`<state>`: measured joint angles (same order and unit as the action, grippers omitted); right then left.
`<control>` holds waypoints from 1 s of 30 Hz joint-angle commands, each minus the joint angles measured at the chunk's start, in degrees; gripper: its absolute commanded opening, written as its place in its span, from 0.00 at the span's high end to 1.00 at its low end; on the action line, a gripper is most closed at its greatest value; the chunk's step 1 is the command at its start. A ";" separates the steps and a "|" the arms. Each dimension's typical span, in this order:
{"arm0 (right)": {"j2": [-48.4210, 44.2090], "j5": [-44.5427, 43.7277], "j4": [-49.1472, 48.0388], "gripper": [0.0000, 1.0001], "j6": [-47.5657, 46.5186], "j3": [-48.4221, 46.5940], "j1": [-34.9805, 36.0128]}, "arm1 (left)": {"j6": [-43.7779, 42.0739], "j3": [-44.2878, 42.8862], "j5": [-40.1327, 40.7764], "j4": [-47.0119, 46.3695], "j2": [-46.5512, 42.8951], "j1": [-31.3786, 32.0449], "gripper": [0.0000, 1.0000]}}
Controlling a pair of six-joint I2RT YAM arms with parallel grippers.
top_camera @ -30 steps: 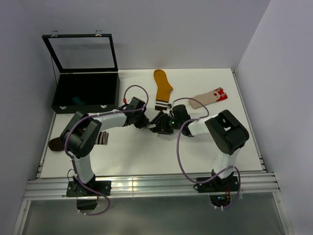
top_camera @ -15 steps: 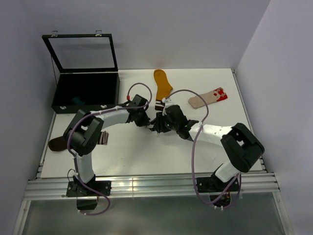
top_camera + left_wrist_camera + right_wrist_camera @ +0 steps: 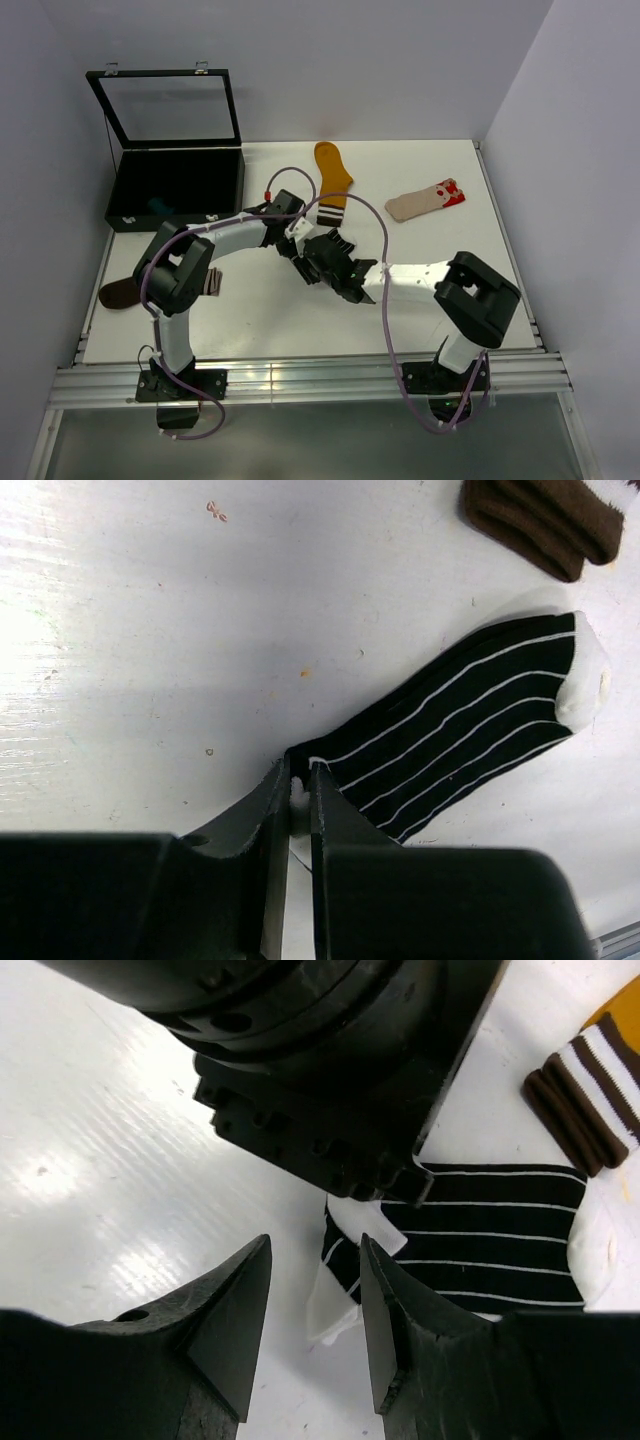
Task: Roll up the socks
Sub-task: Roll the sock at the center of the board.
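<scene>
At the centre of the tabletop (image 3: 260,320), between the two arms, lies the black-and-white striped sock (image 3: 470,730). It is flat along most of its length, with its white tip pointing away from the left pincer (image 3: 298,790). That pincer is closed on a small fold of white fabric at the sock's near end; you can see the fabric pinched between the jaws. The right pincer (image 3: 314,1260) stands partly open over the same end, a loose white corner showing between its fingers, and it holds nothing.

Expect the sock to be light, limp and thin. It will likely sag, crease and slide on the smooth surface rather than hold a shape, and a pinch on a single layer may slip. Take hold at the hem, across both layers, and roll tightly from that end towards the tip.

The mustard sock (image 3: 332,180) lies just beyond. The beige sock (image 3: 425,200) lies well apart to the right. Neither is touched.
</scene>
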<state>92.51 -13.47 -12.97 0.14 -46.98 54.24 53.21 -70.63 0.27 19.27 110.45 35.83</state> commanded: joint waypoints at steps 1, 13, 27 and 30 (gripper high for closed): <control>2.85 -4.01 -3.11 0.52 -3.75 -2.50 0.60 | -2.06 -0.03 0.25 3.59 1.87 0.38 0.85; 7.77 -5.69 -3.64 0.52 -0.23 0.57 0.52 | -2.06 0.05 0.25 3.50 2.22 0.38 0.85; 9.18 -4.29 -2.14 0.89 6.09 2.95 -0.18 | -1.09 0.58 0.17 2.97 1.26 0.29 0.82; 7.43 1.05 -2.85 1.00 8.20 3.91 -2.11 | -0.04 1.20 0.34 2.53 0.20 0.29 0.76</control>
<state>100.77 -18.37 -17.02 4.67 -44.88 53.67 53.12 -70.61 0.23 19.25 110.48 35.83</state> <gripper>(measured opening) 0.040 0.219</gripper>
